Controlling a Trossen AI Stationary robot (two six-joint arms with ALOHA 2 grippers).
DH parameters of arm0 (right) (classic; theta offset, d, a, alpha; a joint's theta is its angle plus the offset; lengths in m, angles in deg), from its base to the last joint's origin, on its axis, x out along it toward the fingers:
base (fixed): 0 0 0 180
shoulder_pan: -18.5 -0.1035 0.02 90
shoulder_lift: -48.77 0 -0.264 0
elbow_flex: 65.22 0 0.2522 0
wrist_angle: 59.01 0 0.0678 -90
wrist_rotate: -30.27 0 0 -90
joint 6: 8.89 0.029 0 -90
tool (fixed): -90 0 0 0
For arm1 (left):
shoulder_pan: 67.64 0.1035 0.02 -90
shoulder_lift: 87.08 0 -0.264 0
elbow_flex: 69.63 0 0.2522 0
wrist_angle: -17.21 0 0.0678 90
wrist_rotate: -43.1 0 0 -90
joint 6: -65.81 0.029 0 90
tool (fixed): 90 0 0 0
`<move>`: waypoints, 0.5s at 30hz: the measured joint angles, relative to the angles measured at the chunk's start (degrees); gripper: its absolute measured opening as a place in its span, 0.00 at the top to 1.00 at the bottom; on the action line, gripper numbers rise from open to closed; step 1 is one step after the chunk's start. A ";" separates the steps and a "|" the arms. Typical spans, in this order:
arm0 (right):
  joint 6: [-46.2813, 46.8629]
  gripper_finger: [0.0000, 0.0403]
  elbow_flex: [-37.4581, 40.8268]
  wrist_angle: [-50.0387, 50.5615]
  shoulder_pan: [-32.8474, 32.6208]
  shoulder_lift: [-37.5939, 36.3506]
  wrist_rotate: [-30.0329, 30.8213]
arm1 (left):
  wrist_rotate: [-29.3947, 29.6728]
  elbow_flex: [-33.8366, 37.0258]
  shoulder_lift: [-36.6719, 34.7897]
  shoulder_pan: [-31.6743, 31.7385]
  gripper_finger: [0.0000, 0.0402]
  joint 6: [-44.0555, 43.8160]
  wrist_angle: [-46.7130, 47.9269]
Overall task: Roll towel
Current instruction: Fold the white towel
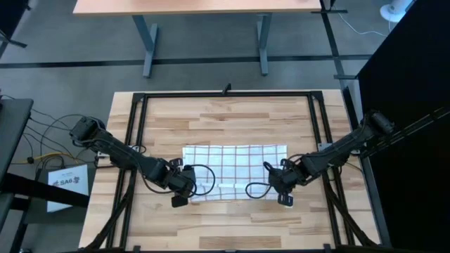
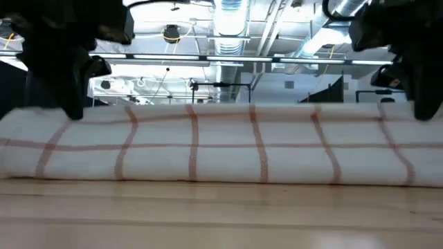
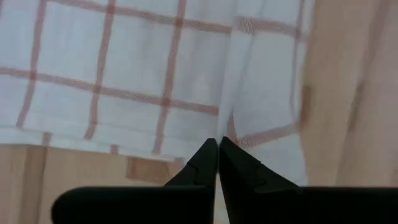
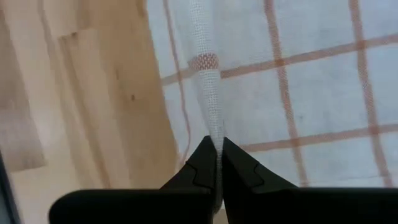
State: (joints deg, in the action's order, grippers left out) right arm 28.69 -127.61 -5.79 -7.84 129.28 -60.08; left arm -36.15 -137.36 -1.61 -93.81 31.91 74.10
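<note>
The towel (image 1: 235, 165), white with a thin reddish grid, lies spread across the middle of the table. In the low view its near part (image 2: 221, 149) stands as a thick rounded band on the wood. My left gripper (image 1: 191, 186) is shut on the cloth at the towel's near left corner. My right gripper (image 1: 276, 184) is shut on the cloth at its near right corner. Both show in the low view as dark shapes coming down on the band's two ends. My left gripper pinches a raised crease of the towel (image 3: 229, 121) between its two shut fingers, close to the hemmed edge and near a corner. The rest of the cloth lies flat on the table. One layer or several, I cannot tell. My right gripper pinches a narrow ridge of the towel (image 4: 211, 118) between its two shut fingers, just inside the edge that borders the bare wood. The ridge runs up into the fingertips, drawn up from the flat cloth around it.
A black metal frame (image 1: 140, 105) runs around the wooden tabletop. Bare wood lies in front of the towel (image 1: 232, 225) and behind it (image 1: 232, 116). A printed white sheet (image 1: 67, 184) lies off the table's left. Another table (image 1: 204, 7) stands beyond the far edge.
</note>
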 joint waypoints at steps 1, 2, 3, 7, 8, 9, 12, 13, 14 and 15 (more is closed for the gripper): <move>-0.92 1.00 0.74 -0.81 0.79 0.00 -0.65 | -0.14 0.28 -0.02 0.45 1.00 0.67 -0.86; -1.79 1.00 1.53 -1.27 1.81 0.00 -1.33 | -0.29 0.72 -0.02 0.90 1.00 1.21 -1.36; -2.52 1.00 2.33 -1.83 2.84 0.00 -1.61 | -0.40 1.20 -0.02 1.44 1.00 1.75 -1.43; -4.42 1.00 6.05 -5.72 6.28 0.01 -3.51 | -0.47 4.49 -0.02 3.30 1.00 2.37 -3.88; -4.78 1.00 6.88 -6.71 6.85 0.02 -4.21 | -0.51 5.14 -0.02 3.66 1.00 2.66 -4.50; -5.15 1.00 7.78 -8.37 7.35 0.02 -5.02 | -0.57 5.77 -0.02 3.93 1.00 2.93 -5.15; -6.02 1.00 10.36 -11.63 8.58 0.02 -6.51 | -1.03 7.54 -0.02 4.58 1.00 3.53 -7.63; -6.10 1.00 11.00 -11.77 9.00 0.02 -6.53 | -1.17 7.85 -0.02 4.84 1.00 3.78 -8.32; -6.16 1.00 11.62 -12.28 9.52 0.02 -6.55 | -1.17 8.17 -0.02 5.05 1.00 4.03 -8.82; -6.06 1.00 12.25 -12.75 10.05 0.02 -6.55 | -1.14 8.50 -0.02 5.20 1.00 4.23 -9.06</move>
State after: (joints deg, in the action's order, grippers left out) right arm 22.63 -115.37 -18.54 2.21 129.30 -66.63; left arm -37.30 -128.86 -1.63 -88.61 36.14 65.03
